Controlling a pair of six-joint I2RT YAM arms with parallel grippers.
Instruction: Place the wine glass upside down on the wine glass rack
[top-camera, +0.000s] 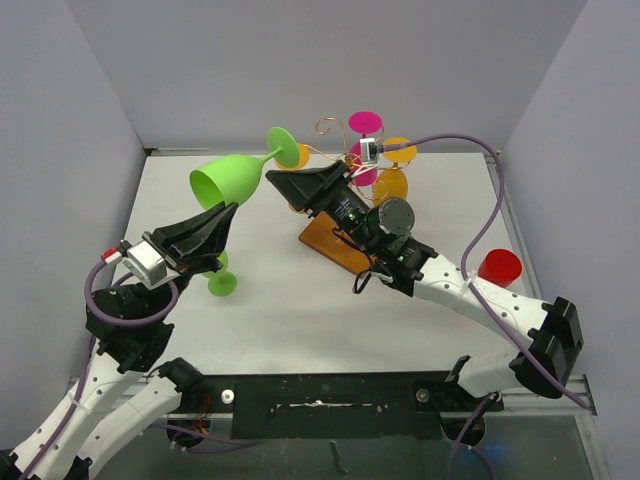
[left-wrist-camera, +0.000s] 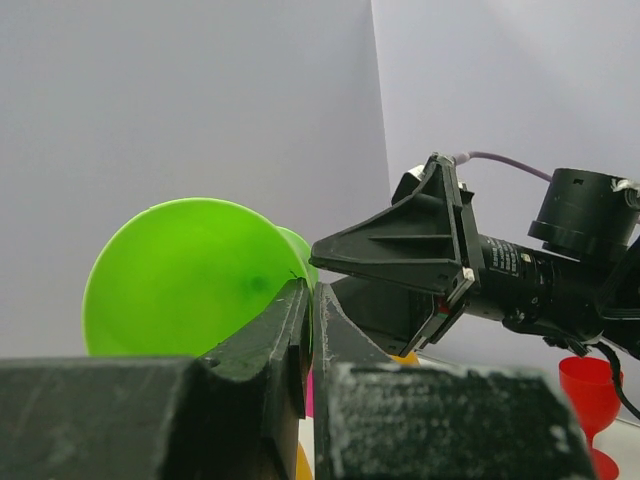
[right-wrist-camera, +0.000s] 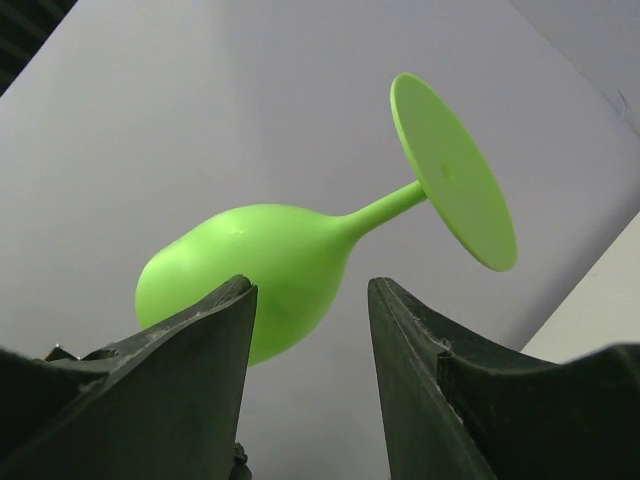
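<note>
Wine glass (top-camera: 232, 180), lime green, is up in the air over the far left part of the table (top-camera: 300, 320). It is tipped nearly on its side, mouth toward the left arm and foot pointing at the wine glass rack (top-camera: 332, 243). It is not on the rack yet.

What worries me is the handover. The left gripper (top-camera: 226, 210) has only the rim, its fingers (left-wrist-camera: 290, 330) pressed together on the thin wall of the bowl, so the glass sticks out like a lever. If the right gripper (top-camera: 274, 179) bumps the bowl on the way in, the glass could twist in that pinch or drop. If the left lets go before the right has a firm hold, the round, slick bowl could slip out. The rack is crowded too: a pink glass (top-camera: 365, 122) and an orange glass (top-camera: 398, 150) hang there, and a swinging foot might knock them.

The left arm reaches up and forward, wrist raised. The right arm stretches leftward over the rack's wooden base, its fingers part open just short of the glass. They do not touch it yet.
</note>
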